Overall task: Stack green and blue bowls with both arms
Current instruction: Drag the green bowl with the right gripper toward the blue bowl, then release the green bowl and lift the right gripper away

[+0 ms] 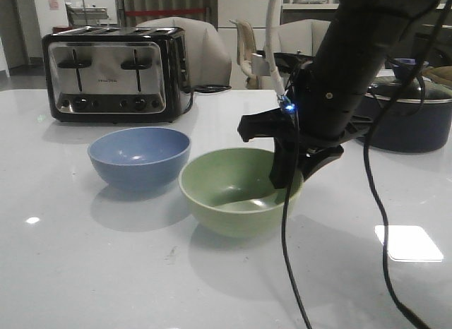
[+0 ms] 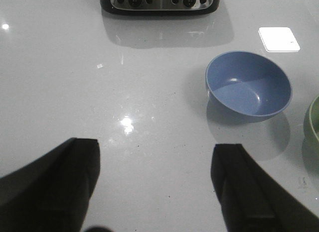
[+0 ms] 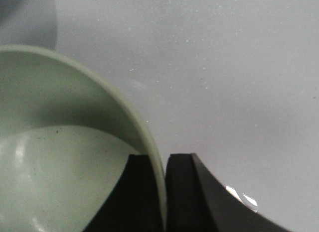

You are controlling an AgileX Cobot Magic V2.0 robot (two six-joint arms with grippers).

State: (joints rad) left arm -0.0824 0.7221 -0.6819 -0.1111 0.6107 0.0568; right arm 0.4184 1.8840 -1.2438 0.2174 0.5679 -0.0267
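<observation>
Right gripper [image 1: 293, 170] clamped on green bowl [image 1: 236, 191] rim, at the side toward the table's right edge: one finger inside the wall, one outside, rim pinched between them, clear in the right wrist view [image 3: 163, 192]. Small blue light lit on the right arm [image 1: 353, 68], thin black cable hanging down toward the near edge. Whether the bowl sits on the white tabletop [image 1: 85, 272] or is slightly lifted, can't tell; its shadow falls on the table toward the near edge.

Blue bowl [image 1: 139, 157] upright on the table, just beside the green one on the left-edge side, slightly farther back; rims close, contact unclear. Empty inside.

Left gripper [image 2: 154, 192] spread wide, nothing between the fingers [image 2: 75, 167], hovering over bare tabletop, with the blue bowl [image 2: 248, 87] ahead of it and a sliver of green rim [image 2: 314, 117] at the frame edge.

Toaster [image 1: 116, 73] at far-left of the table, dark lidded pot [image 1: 409, 117] at far-right, both well apart from the bowls.
</observation>
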